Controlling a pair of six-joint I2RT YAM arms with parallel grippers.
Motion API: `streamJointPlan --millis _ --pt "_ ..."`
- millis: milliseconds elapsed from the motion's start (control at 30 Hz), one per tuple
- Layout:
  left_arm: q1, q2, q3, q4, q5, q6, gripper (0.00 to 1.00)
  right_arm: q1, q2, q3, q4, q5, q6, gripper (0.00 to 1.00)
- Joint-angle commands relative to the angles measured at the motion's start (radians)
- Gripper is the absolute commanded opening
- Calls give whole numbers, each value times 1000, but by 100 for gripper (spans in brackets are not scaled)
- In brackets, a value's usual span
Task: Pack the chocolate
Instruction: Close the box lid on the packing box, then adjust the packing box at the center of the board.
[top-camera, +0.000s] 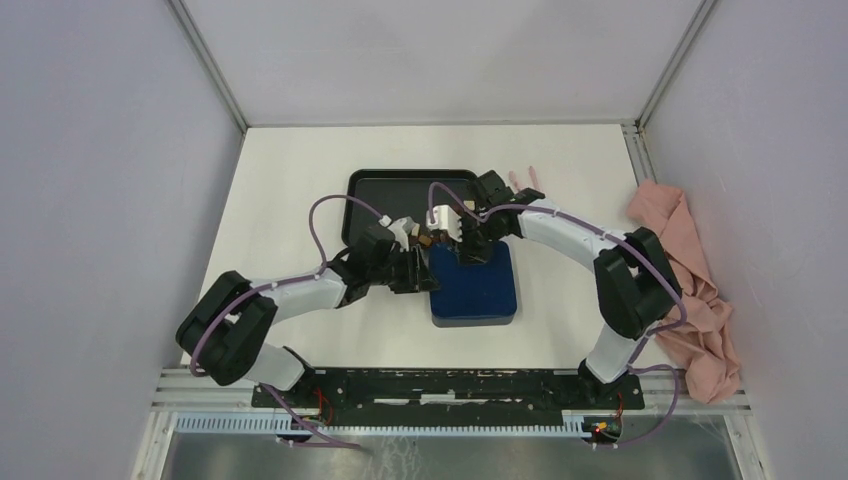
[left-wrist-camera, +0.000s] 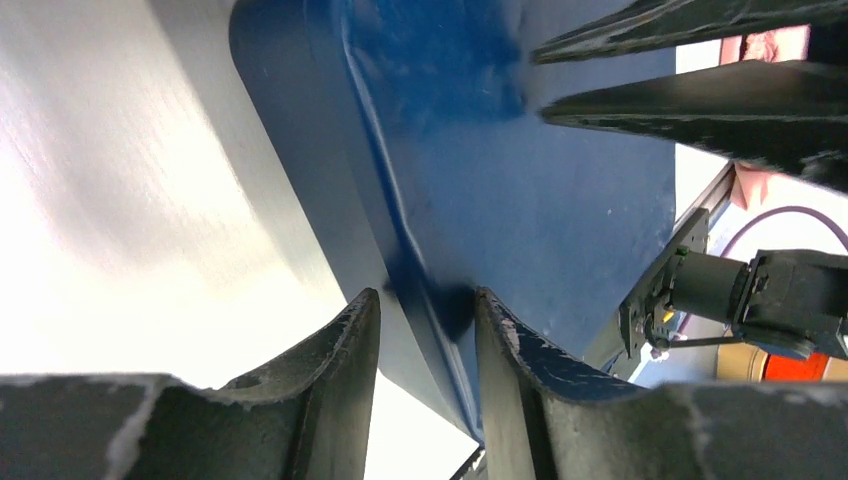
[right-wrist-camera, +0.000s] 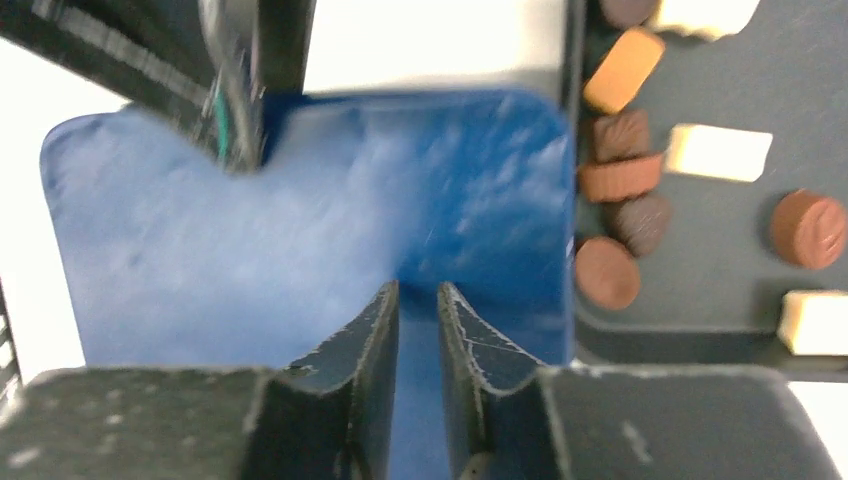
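Observation:
The chocolate (right-wrist-camera: 608, 272) lies as several brown and cream pieces in a black tray (right-wrist-camera: 720, 240), behind and to the left of a blue box (right-wrist-camera: 300, 240). From above, the blue box (top-camera: 480, 290) sits at mid-table against the tray (top-camera: 375, 190), and both grippers meet at its far left corner. My left gripper (left-wrist-camera: 425, 300) straddles the box's left rim (left-wrist-camera: 400, 250); the jaws stand apart with a gap beside the rim. My right gripper (right-wrist-camera: 417, 292) hovers over the blue top near the tray, its jaws a narrow slit apart with nothing between them.
A pink cloth (top-camera: 690, 290) is heaped at the table's right edge. Pink tweezers (top-camera: 525, 178) lie behind the right arm, beside the tray. The right gripper's fingers (left-wrist-camera: 700, 100) cross the top right of the left wrist view.

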Motion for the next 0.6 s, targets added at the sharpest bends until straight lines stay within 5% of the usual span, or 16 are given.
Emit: streamJointPlan --millis 0,267,433,567 --pt "-4 -63 -77 -167 -56 9 43 -62 -167 36 -254 -97 -135 29" --pt "-4 -383 -79 -292 -196 -1 56 -238 -429 -226 -138 176 -84 29" --pt "6 -409 -77 -428 -289 22 43 -308 -417 -373 30 355 11 20" --pt "4 -292 -107 -337 -197 13 22 -320 -320 -347 45 272 57 12"
